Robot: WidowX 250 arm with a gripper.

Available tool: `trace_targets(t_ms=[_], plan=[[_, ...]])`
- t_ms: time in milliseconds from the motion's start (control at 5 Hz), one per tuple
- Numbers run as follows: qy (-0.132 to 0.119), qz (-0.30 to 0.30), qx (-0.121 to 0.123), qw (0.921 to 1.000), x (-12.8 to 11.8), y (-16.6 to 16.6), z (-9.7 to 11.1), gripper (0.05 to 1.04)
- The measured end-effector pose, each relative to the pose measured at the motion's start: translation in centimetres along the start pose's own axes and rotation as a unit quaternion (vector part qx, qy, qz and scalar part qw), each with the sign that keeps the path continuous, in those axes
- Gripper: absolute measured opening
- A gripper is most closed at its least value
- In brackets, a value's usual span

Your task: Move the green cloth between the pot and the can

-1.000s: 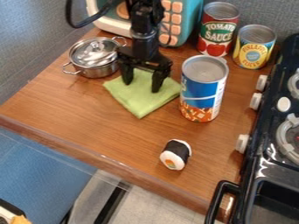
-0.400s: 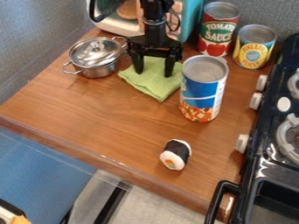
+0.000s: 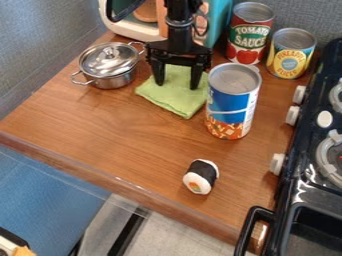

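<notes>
My gripper (image 3: 177,85) hangs down over the green cloth (image 3: 175,100), its two fingers spread apart with their tips at the cloth. The cloth lies on the wooden counter between the silver lidded pot (image 3: 110,67) on the left and the blue can (image 3: 231,102) on the right. Its right edge is beside the can, and its left corner is near the pot. Part of the cloth's far side is hidden behind the gripper.
Behind the blue can stand a tomato can (image 3: 248,37) and a pineapple can (image 3: 291,54). A sushi roll (image 3: 201,176) lies near the front edge. The teal toy microwave (image 3: 217,22) is at the back, the black stove (image 3: 308,150) at the right.
The gripper and the green cloth have moved toward the back and right, up beside the blue can. Between the last two frames they have hardly moved.
</notes>
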State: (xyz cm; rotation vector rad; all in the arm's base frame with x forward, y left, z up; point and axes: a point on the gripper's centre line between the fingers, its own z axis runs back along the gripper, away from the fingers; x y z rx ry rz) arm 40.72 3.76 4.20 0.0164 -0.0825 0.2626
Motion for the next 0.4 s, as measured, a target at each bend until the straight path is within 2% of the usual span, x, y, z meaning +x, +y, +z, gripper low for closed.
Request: trace_targets(t_ms=[200, 400], plan=[[-0.038, -0.015, -0.016, 0.999, 0.5, -0.51, 3.79, 0.998], [-0.034, -0.025, -0.018, 0.999, 0.17, 0.0, 4.28, 0.998]])
